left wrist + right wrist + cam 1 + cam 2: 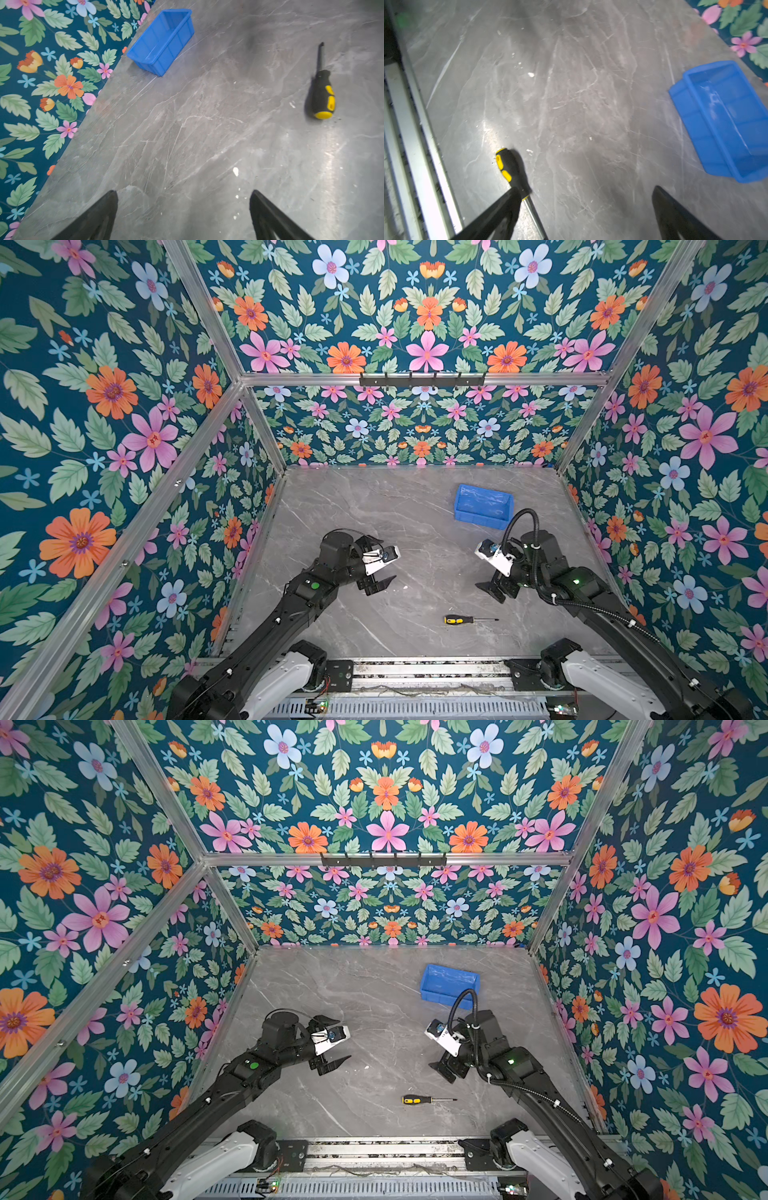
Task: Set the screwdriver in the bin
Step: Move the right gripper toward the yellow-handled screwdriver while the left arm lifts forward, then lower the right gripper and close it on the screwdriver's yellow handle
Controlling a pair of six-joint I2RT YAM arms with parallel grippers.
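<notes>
Aluminium rail (428, 672) is running along the near edge of the counter (374, 510).

Left hand (388, 558) is hanging over the counter, left of middle. Its jaws are standing wide and gripping nothing. Its wrist view is showing both fingertips (104, 207) spread over bare counter.

Screwdriver (467, 619) is lying flat on the counter, outside the bin. It is sitting on the rail side of both hands and between them, nearer the right hand than the left. The handle is facing the left hand's side and the shaft is pointing to the right hand's side. It is resting well apart from the left hand.

Right hand (585, 188) is pointing down at the counter just beyond the screwdriver, jaws spread wide, holding nothing. On its wrist view one finger (500, 207) is crossing in front of the shaft where it meets the handle, and contact cannot be judged there. Both top views are showing a strip of counter between hand and tool.

Bin (480, 518) is sitting upright on the counter beyond the right hand, toward the back wall (415, 427). It is lying slightly skewed, well apart from the left hand and from the screwdriver. Black cable loop (467, 991) rising behind the right hand is overlapping the bin's near wall in a top view.
</notes>
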